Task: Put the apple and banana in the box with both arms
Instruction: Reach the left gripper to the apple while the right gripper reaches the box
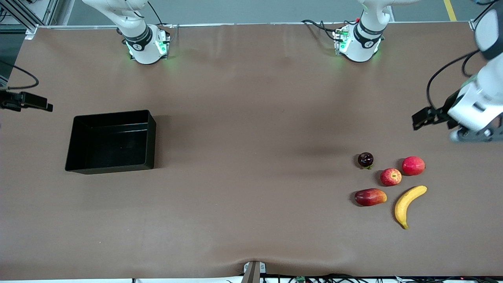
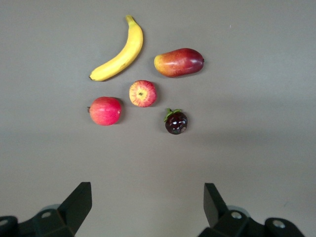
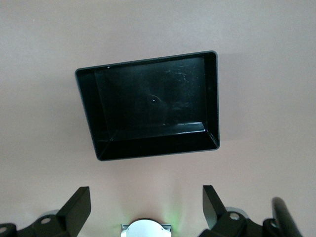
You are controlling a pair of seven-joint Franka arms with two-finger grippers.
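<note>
A: Banana [image 1: 408,203] first, from the front view. Where does it lie?

B: On the brown table [image 1: 251,118] toward the left arm's end, nearest the front camera of the five fruits. Its long axis runs slantwise, the stem end toward the camera and the dark tip up toward the pink-red fruit [image 1: 413,165]. The apple [image 1: 390,177] sits between that pink-red fruit and the long red-and-orange fruit [image 1: 370,197]; a small dark plum-like fruit [image 1: 365,159] lies just beside them, apart.

A: And the box [image 1: 111,141]?

B: Well apart, toward the right arm's end, open side up, with only bare black floor showing inside.

A: The grippers?

B: The left gripper [image 1: 465,127] hangs over the table edge near the fruit, partly cut off by the frame. Of the right arm, only a black piece shows at the frame edge: its fingers.

A: Left wrist view?

B: The left gripper [image 2: 148,210] has its jaws spread wide with nothing between them. Ahead of the gap lie the dark fruit [image 2: 176,122], then the apple [image 2: 142,93] with its stem dimple facing up, with the banana [image 2: 118,52] farthest out, curving away from the jaws.

A: Right wrist view?

B: The right gripper [image 3: 147,210] is also released, jaws wide and holding nothing. The box [image 3: 148,111] lies ahead of the gap, its long side across the jaws; its glossy floor is hard to read.
</note>
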